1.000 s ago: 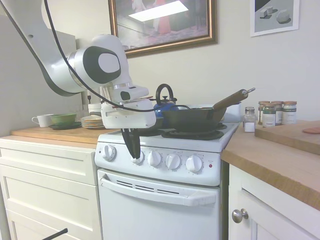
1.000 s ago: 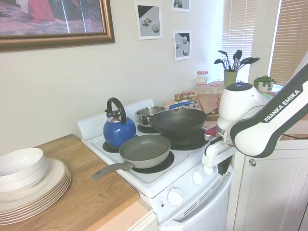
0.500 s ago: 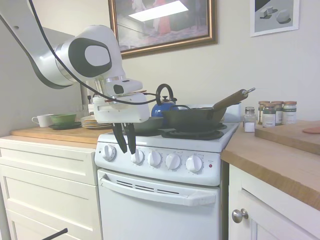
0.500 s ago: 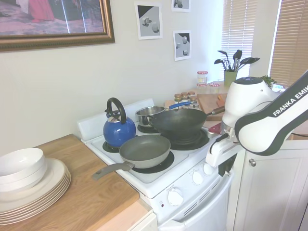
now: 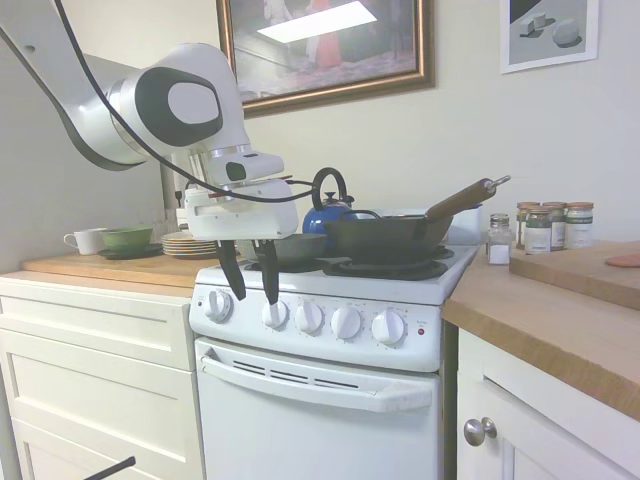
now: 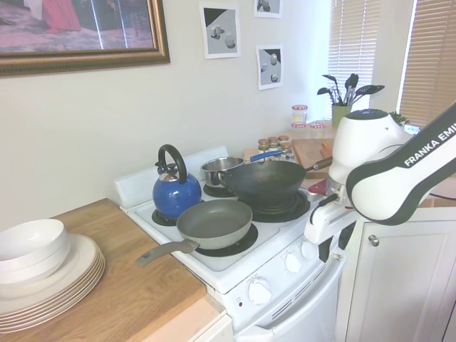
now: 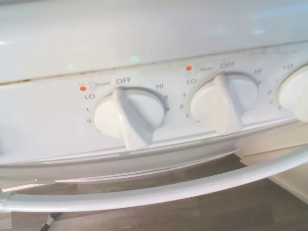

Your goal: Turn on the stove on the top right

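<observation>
here we log the stove [image 5: 330, 400], a narrow white range between the white drawers [image 5: 95, 380] on one side and the wooden counter [image 5: 560, 320] on the other. its door handle [image 5: 315, 378] runs under a row of five round knobs [image 5: 346, 322], with a small red light [image 5: 420, 331] at the end. on the burners we see a dark wok [image 5: 385, 238], a grey pan [image 6: 214, 222] and a blue kettle [image 6: 176, 192]. the gripper [image 5: 248, 292] hangs in front of the panel, fingers spread apart, between the first two knobs, gripping nothing. in the wrist view the knob marked front [image 7: 129, 115] and the one marked rear [image 7: 224, 102] both show.
</observation>
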Tool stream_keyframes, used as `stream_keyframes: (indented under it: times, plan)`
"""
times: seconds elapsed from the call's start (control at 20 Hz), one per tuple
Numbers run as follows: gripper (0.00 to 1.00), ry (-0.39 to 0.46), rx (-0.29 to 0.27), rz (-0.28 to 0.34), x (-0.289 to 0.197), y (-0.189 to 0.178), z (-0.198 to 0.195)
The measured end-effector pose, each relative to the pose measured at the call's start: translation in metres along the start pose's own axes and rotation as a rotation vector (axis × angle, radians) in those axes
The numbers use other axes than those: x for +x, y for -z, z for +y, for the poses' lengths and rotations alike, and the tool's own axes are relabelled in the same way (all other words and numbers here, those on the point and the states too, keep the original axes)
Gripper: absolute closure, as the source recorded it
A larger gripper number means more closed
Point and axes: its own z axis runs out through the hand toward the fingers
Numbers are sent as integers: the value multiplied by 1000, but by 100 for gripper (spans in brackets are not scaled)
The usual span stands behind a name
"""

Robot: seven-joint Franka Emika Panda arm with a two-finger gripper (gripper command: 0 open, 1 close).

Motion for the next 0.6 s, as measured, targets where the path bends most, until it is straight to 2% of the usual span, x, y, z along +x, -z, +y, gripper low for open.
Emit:
stream_keyframes:
  times: [0.6]
  plan:
    - [0,7,1,4,-2,8,-4]
